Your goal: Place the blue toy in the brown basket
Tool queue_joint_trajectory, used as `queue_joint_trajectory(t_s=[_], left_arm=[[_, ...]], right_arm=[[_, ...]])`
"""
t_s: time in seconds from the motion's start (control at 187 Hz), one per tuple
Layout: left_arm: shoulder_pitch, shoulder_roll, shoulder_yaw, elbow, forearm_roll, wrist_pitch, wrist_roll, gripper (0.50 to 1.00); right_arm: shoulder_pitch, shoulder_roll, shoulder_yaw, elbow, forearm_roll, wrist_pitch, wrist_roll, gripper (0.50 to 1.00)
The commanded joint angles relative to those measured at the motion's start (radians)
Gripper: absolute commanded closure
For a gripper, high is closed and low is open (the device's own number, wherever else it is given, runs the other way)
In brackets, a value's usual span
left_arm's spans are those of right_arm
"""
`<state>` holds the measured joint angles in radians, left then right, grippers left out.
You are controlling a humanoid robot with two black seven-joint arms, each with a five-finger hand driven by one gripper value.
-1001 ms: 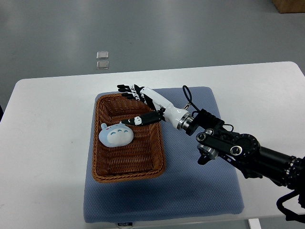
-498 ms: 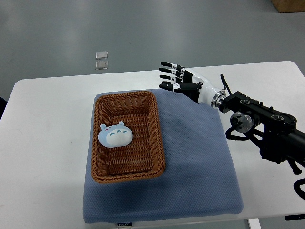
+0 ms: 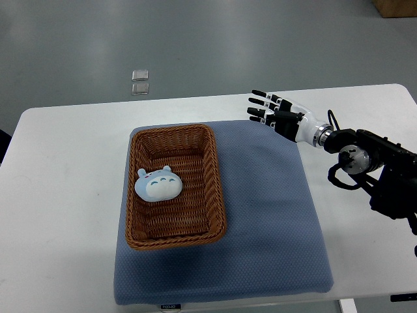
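Toy point(image 3: 158, 185) in basket point(image 3: 215, 169) | right hand point(image 3: 272, 112) well apart (fingers spread, empty)

basket point(image 3: 174, 189): open top, only the blue toy point(image 3: 158, 184) sits inside
mat point(image 3: 267, 215): right half totally bare
right hand point(image 3: 275, 113): hovers at mat's far corner

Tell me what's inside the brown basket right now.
Only the blue toy lies in the basket, toward its left wall. The rest of the woven floor shows bare; the patch under the toy is covered.
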<state>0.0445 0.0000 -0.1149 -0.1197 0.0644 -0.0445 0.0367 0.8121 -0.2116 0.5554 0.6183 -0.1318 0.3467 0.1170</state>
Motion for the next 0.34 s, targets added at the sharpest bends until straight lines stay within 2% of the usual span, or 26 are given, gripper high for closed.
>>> queue_joint_trajectory(t_s=[0.0,0.107,0.337], left_arm=[[0.000,0.000,0.000,0.000,0.000,0.000,0.002,0.500],[-0.002,0.000,0.000,0.000,0.000,0.000,0.000,0.500],[0.000,0.000,0.000,0.000,0.000,0.000,0.000,0.500]], right_arm=[[-0.007,0.008,0.035,0.000,0.001,0.006,0.001,0.587],[-0.011,0.012,0.066,0.000,0.001,0.029,0.001,0.587],[-0.021,0.014,0.066,0.000,0.000,0.023,0.004,0.587]])
